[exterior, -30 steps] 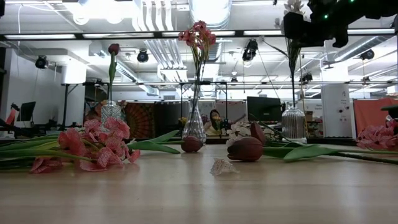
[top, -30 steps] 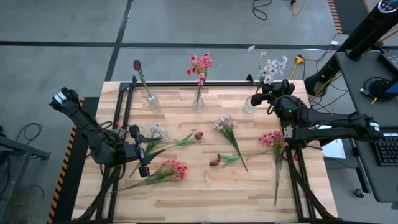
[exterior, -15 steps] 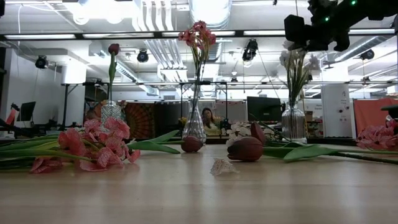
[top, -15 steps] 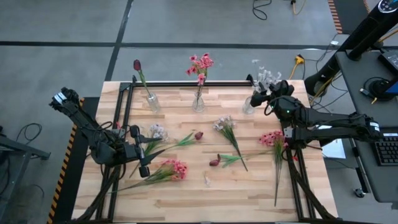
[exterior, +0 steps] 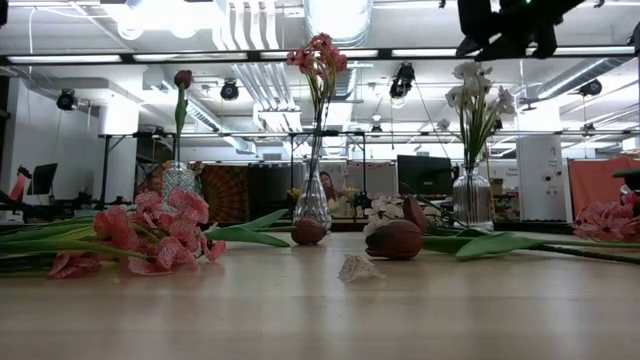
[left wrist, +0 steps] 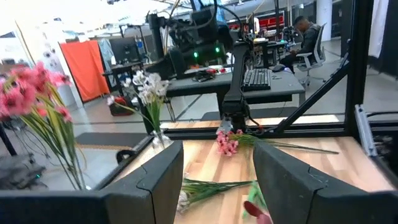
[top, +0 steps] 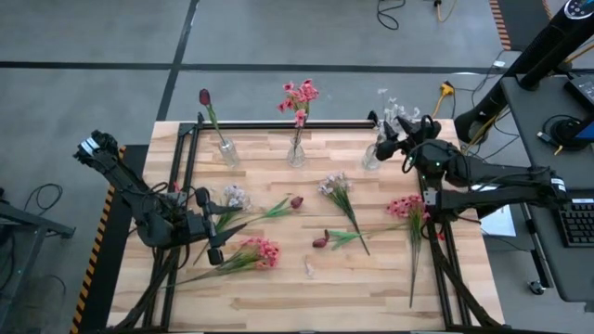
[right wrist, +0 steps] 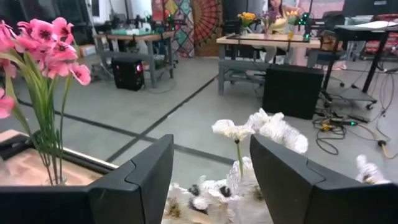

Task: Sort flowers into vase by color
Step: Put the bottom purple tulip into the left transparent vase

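The flowers look very light, with thin stems that bend easily and soft heads that would crush, so I judge the best place to hold one is the middle of the stem, not the bloom. The glass vases are narrow and could tip if a stem is pushed sideways.

On the counter (top: 371,288), three vases stand along the 12 o'clock edge: a dark red tulip (top: 204,96) toward 11, pink flowers (top: 299,95) at 12, and a white spray (exterior: 477,97) toward 1. Loose flowers lie around the middle, among them a pink bunch (top: 258,251) toward 7.

The right claw (top: 393,144) hovers just above the white spray with its fingers spread, pinching nothing. The left claw (top: 210,225) waits near 9 o'clock, spread and empty.

The low view shows the white stems standing inside the vase (exterior: 472,197), which the high view hides under the arm. The right wrist view shows the white blooms (right wrist: 261,127) between the spread fingers.
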`<state>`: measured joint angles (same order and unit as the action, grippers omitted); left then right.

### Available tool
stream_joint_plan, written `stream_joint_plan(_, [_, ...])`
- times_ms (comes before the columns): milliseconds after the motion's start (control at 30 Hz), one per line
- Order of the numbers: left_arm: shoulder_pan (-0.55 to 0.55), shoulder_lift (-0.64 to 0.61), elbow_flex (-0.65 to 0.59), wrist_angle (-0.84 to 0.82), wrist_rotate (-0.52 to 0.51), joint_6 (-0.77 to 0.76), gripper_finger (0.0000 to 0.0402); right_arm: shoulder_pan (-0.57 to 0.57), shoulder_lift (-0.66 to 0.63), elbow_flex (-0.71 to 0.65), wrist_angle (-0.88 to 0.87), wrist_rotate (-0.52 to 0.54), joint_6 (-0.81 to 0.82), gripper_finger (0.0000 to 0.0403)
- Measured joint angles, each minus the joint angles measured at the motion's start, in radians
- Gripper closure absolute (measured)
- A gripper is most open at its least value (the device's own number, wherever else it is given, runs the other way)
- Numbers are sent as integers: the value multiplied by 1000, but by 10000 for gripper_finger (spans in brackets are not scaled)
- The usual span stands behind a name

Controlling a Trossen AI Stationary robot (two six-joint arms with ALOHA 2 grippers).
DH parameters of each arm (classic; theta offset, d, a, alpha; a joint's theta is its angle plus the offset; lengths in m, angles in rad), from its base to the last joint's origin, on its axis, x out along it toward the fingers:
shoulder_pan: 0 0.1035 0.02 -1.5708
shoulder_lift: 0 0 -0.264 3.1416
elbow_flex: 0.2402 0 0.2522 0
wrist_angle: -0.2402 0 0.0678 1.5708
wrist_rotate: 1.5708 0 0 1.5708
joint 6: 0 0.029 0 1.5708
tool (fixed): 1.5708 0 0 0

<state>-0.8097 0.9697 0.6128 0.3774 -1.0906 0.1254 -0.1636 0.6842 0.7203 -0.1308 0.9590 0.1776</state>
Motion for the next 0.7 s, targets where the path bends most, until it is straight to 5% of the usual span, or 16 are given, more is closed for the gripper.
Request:
stream_joint_plan(333, [-3, 134, 20, -3, 2, -207, 224, 43, 4, 123, -104, -10, -73, 197])
stream_joint_plan(700, [-32, 249, 152, -168, 6, -286, 224, 90, 67, 239, -107, -175, -121, 197])
